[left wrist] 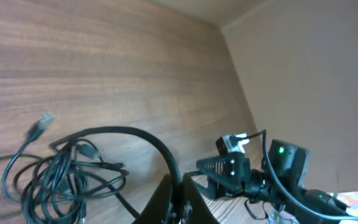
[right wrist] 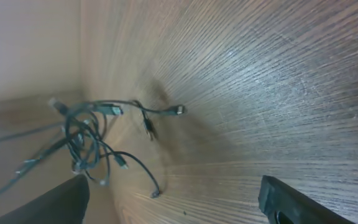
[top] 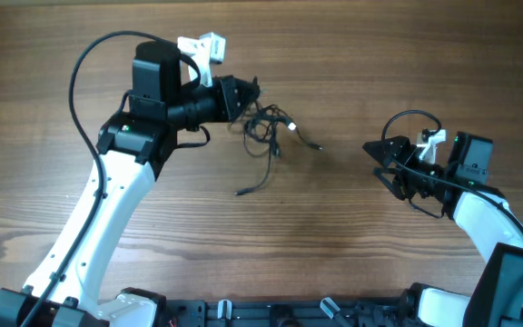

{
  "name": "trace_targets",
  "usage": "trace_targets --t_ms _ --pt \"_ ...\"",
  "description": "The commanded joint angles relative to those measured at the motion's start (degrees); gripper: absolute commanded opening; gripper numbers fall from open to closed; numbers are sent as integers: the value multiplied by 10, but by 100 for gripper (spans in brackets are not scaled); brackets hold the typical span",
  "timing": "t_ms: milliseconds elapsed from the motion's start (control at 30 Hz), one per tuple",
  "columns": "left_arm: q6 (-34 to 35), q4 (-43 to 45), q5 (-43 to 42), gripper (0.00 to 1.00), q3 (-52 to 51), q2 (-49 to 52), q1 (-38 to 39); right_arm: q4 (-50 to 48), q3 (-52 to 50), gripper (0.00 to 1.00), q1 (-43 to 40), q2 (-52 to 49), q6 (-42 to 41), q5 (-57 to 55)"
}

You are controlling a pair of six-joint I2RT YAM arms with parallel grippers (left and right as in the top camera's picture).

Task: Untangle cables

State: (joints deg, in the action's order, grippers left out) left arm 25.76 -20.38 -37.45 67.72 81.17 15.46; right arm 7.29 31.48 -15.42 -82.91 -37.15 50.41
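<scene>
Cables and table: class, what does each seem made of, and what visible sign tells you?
The cables: likely rubber or plastic sheathing, matt black; they bend in loose loops. Their plug ends look metallic, though small. The table: wood or wood-look laminate, faint sheen; grain lines show.

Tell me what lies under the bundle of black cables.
Only bare wooden table shows beneath the cable bundle. Where the cords overlap, and where the left claw meets it, the surface underneath is covered.
</scene>
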Motion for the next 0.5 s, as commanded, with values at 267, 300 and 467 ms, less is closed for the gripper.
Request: trace_targets --t_ms 267,300,467 --pt "-10 -17 0 4 5 -7 6 -1 -1 100 2 2 10 -15" --pt "-9 -17 0 4 5 -7 6 -1 -1 99 2 2 10 -15" --pt "6 -18 0 4 5 -20 -8 0 -1 100 2 2 9 -11"
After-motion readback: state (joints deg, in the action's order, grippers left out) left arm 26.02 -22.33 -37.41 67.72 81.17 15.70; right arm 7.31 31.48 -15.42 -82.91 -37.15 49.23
